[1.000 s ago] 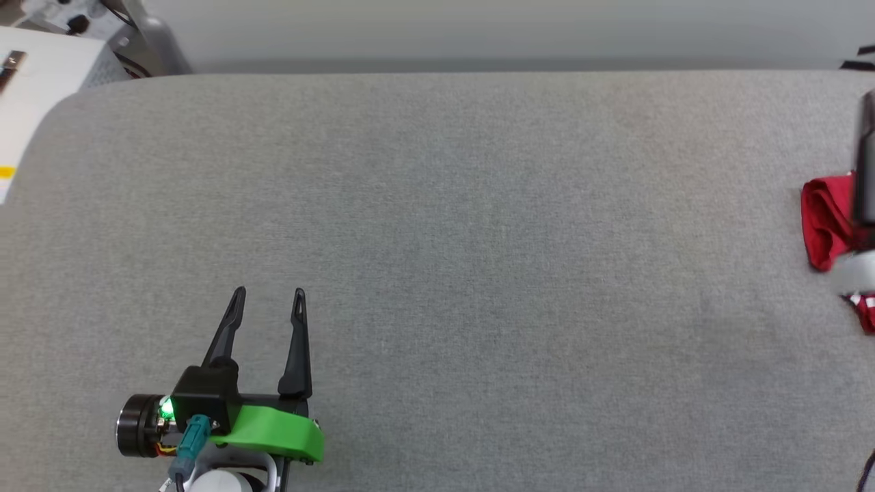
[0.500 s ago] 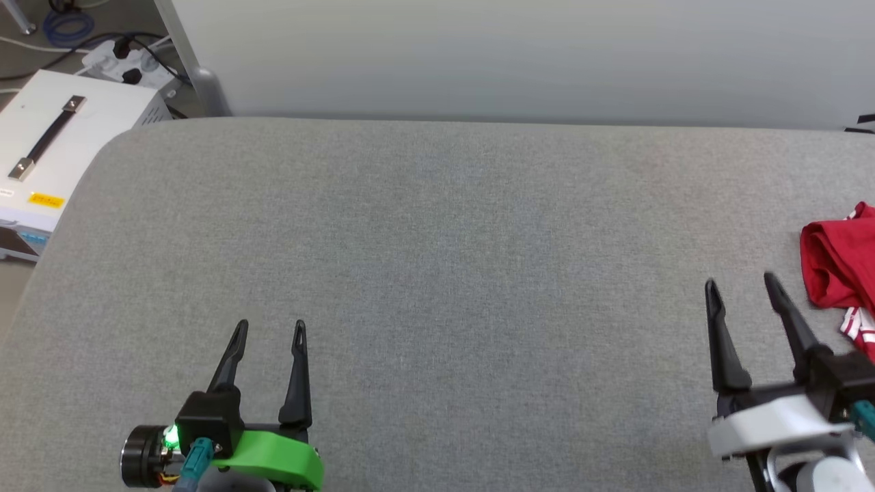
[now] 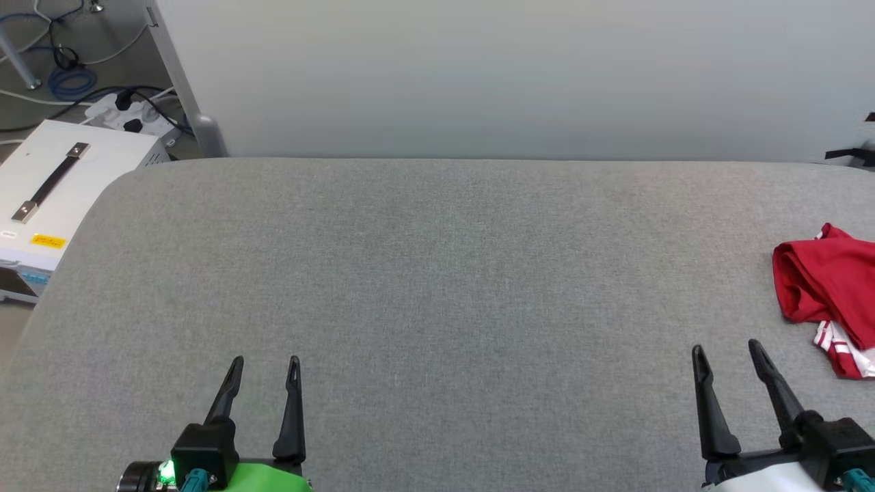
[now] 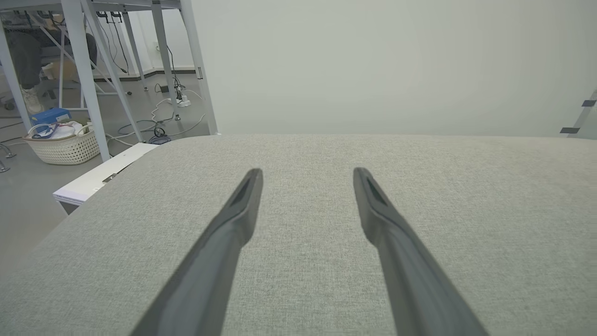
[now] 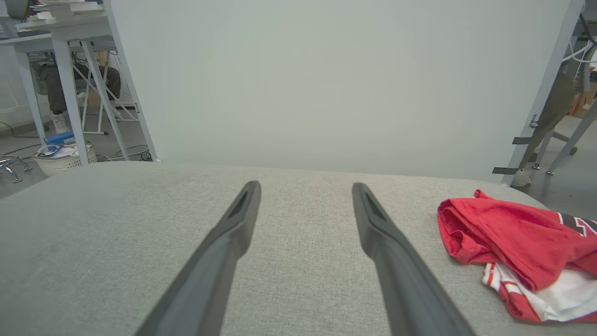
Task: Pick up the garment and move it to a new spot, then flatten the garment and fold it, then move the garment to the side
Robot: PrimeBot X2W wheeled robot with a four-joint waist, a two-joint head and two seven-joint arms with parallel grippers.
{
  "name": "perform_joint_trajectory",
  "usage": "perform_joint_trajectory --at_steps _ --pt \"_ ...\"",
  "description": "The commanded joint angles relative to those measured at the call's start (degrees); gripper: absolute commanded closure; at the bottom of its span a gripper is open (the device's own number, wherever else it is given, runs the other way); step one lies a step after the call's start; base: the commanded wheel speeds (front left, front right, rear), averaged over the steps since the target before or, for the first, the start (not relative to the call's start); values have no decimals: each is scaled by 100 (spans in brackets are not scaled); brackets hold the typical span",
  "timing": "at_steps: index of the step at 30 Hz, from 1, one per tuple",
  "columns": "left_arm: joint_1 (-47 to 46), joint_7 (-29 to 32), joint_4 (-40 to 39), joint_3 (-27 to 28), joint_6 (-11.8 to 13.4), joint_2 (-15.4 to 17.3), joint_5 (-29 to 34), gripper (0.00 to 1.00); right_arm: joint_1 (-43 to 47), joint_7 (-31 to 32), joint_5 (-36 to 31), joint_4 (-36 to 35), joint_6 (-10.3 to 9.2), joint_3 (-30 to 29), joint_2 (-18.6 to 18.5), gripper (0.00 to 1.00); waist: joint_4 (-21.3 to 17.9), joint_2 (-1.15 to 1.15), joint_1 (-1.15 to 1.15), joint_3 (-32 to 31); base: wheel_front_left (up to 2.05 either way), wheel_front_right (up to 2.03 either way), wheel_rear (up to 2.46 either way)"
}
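The garment (image 3: 824,287) is a red jersey with white and red-striped trim, lying folded into a thick bundle at the right edge of the grey table (image 3: 437,273). In the right wrist view the garment (image 5: 517,245) lies to the right of my fingers, apart from them, with a bit of black lettering showing. My right gripper (image 3: 726,350) hovers open at the lower right, just left of and nearer than the garment, holding nothing. At the lower left my left gripper (image 3: 265,360) is open and empty, far from the garment. Both pairs of fingers point toward the table's far edge.
A pale partition wall (image 3: 513,75) stands behind the table. A white box with a handle (image 3: 55,184) and cables sit on the floor at the far left. The left wrist view has a wicker basket (image 4: 63,144) and metal frame legs (image 4: 88,70) beyond the table corner.
The head camera has tilted up, so the whole picture shifted down. My right gripper drew back from the garment to the lower right and stands open. The garment stays at the right edge.
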Motion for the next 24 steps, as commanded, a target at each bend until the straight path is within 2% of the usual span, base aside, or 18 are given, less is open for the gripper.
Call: perform_joint_trajectory --at_steps 1,21,22,24 --pt "96 -34 -6 16 -37 -24 -4 0 99 -27 86 -26 -4 38 14 0 -11 0 1 -28 0 0 0" --pt "253 -34 18 26 -154 -27 -20 0 176 -27 216 11 -4 88 -24 0 -24 0 1 -149 0 0 0" --pt "173 2 8 15 -128 0 0 100 91 2 198 1 1 81 -5 100 -24 0 1 -149 0 0 0" --pt "173 9 5 12 -128 1 0 100 90 5 198 0 1 79 -2 100 -24 0 1 -150 0 0 0"
